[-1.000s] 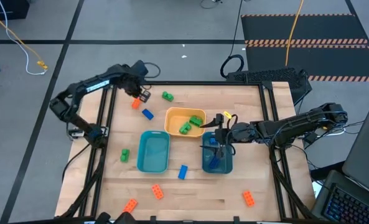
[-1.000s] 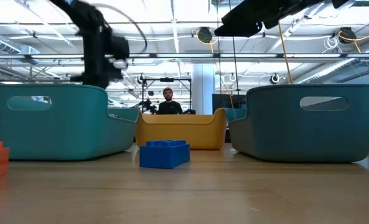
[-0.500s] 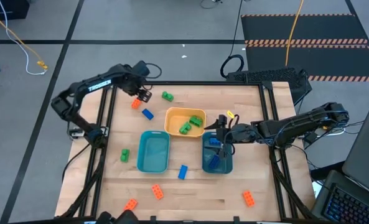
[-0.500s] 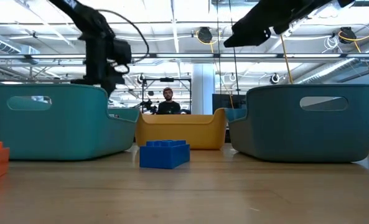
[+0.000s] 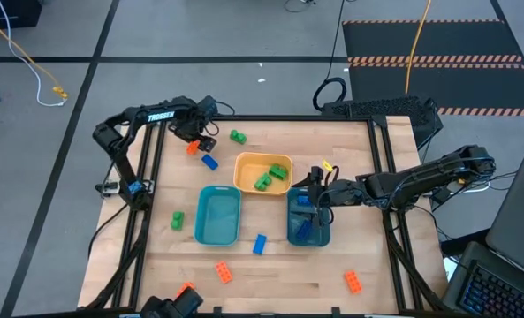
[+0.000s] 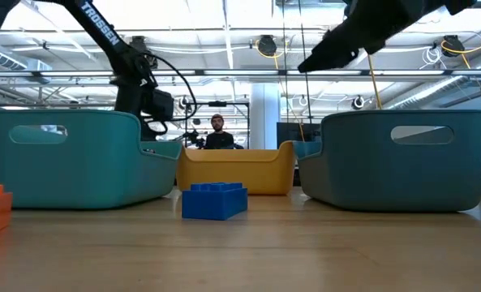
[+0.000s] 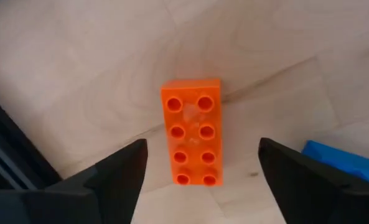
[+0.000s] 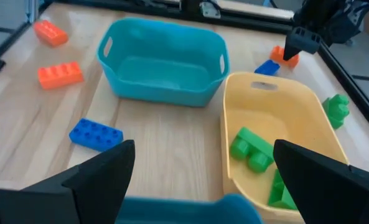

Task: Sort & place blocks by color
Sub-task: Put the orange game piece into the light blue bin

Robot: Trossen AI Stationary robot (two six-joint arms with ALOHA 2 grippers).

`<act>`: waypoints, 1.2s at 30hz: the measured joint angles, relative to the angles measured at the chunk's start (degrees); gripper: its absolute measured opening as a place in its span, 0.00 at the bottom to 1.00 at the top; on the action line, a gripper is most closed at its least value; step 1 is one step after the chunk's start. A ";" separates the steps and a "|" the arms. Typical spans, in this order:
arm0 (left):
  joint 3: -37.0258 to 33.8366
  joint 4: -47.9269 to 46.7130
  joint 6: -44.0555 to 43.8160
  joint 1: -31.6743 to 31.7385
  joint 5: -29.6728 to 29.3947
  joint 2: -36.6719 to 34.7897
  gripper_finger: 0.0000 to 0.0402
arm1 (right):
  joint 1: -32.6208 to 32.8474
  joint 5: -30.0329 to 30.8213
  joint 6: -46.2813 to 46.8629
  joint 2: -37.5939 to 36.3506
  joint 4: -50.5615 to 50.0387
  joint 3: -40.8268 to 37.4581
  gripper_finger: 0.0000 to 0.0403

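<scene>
— Where is the left arm?

— It reaches from the left edge over the far-left part of the worktop (image 5: 368, 159). The left gripper (image 5: 200, 141) hangs right above an orange block (image 7: 191, 132), which lies flat on the wood, studs up, between the two wide-apart fingers (image 7: 112, 177). The jaws are open and touch nothing. A blue block (image 5: 209, 162) lies just nearer and to the right.

— And the right arm?

— Stretched in from the right edge, low and nearly level. The right gripper (image 5: 317, 196) sits over the far end of the right teal bin (image 5: 323, 235), beside the yellow bin (image 5: 244, 163). Its jaws are spread wide and empty.

— What has changed over the last second?

— The left arm's elbow has folded in toward the worktop, and its gripper has dropped closer over the orange block; in the low view it is lower behind the left teal bin (image 6: 70, 158). The right gripper has drawn back slightly toward the right and sunk in the low view.

— The other blocks?

— Unmoved. Green ones (image 5: 263, 182) lie in the yellow bin, blue ones (image 5: 302, 231) in the right teal bin; one blue block (image 5: 260, 244) sits between the teal bins, and orange blocks (image 5: 223, 272) lie along the near edge.
</scene>
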 joint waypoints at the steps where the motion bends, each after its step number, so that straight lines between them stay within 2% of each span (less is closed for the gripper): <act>1: 0.00 0.13 0.20 0.01 0.39 0.30 0.73 | 0.01 -0.01 -0.01 0.00 -0.01 -0.20 0.94; 8: -0.23 2.42 0.31 -0.21 1.86 0.84 0.59 | 0.02 0.00 -1.37 -1.16 0.11 -0.42 0.94; 18: -1.88 2.71 -0.30 0.27 1.62 0.83 0.42 | 0.02 -0.02 0.91 -8.56 -1.64 -2.56 0.94; 25: -2.61 3.05 0.18 0.27 1.07 0.64 0.40 | 0.02 0.00 4.56 -13.31 -0.39 -7.73 0.94; 30: -2.69 7.04 0.21 -0.32 1.06 0.64 0.41 | 0.02 0.00 6.06 -16.10 -0.32 -8.76 0.94; 36: -2.69 8.47 0.12 -1.20 1.30 0.66 0.37 | 0.02 0.00 7.10 -17.90 -0.34 -9.85 0.94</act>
